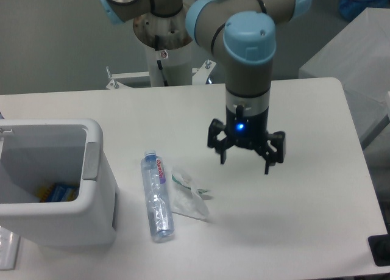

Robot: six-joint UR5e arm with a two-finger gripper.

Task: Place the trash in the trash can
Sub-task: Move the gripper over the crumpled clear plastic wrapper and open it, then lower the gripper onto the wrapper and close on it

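Note:
A crushed clear plastic bottle (156, 197) with a blue cap and red label lies on the white table, lengthwise toward the front. Right beside it lies a crumpled whitish wrapper (189, 196) with a green bit. The white trash can (92, 188) stands at the left edge, open at the top, with something blue and yellow inside. My gripper (245, 161) hangs above the table, to the right of the wrapper and a little farther back. Its fingers point down, spread wide apart, with nothing between them.
The arm's base column (166, 48) stands behind the table's far edge. A dark object (380, 249) sits at the front right corner. A grey surface (353, 48) lies beyond the right edge.

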